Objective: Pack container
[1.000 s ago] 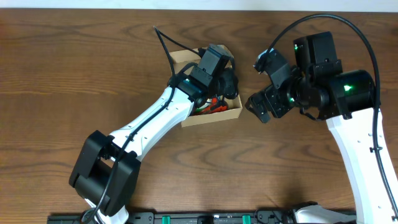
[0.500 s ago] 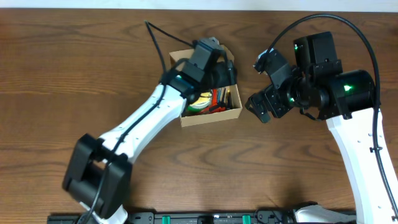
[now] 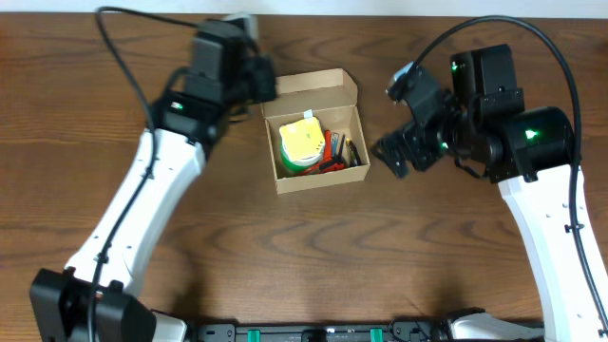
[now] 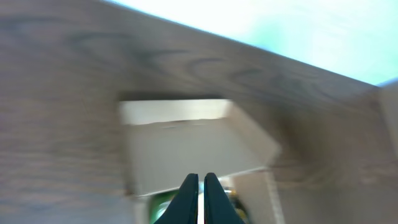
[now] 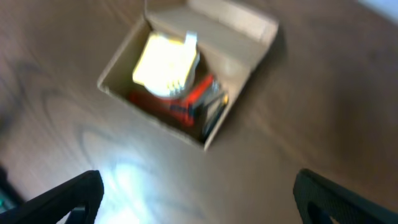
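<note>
Between both grippers, on wooden table (image 3: 285,247), we see container (image 3: 321,179), flap lid (image 3: 312,85) folded back, top open. Left gripper (image 4: 199,182): fingers pressed together, nothing between them; container ahead of its tips, well below. Right gripper (image 3: 385,122): jaws spread wide, empty, hanging high above table, well clear of container, no contact. Ahead of right fingers (image 5: 68,198) we look into box: yellow-green roll (image 5: 165,61) on side farther from this tool, red item (image 5: 189,102) and dark pieces on nearer side. Both wrist views blurred, so we can't name finer contents.
</note>
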Controlling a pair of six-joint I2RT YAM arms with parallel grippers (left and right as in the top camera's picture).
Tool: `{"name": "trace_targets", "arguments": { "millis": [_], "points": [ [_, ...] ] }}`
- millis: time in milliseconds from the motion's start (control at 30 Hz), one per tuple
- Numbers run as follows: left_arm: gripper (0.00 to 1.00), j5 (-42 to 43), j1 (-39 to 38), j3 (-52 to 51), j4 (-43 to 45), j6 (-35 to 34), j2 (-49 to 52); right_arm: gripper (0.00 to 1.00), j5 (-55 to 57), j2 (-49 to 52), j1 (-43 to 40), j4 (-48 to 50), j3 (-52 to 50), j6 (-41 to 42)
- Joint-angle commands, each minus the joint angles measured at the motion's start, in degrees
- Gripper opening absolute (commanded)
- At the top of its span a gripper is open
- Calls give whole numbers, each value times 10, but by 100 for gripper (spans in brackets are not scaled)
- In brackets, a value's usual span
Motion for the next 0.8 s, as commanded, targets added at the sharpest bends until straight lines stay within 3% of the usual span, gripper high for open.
{"name": "trace_targets", "arguments": {
  "millis": [0, 67, 100, 233, 500, 767],
  "points": [
    [6, 19, 47, 7, -19, 14, 23, 42, -21, 5, -2, 52, -18, 1],
    [6, 27, 67, 7, -23, 12, 43, 7, 20, 21, -5, 108, -39, 42],
    [6, 40, 75, 7, -22, 7, 54, 1, 42, 31, -9, 136, -50, 73],
    [6, 108, 92, 7, -2, -30, 117, 1, 45, 101, -45, 236, -78, 144],
    [6, 161, 100, 7, 77, -96, 250, 2, -111, 287, -109, 350, -78, 206],
    [5, 281, 113, 8, 168, -160, 338, 1, -271, 426, -122, 484, -77, 292]
  ]
}}
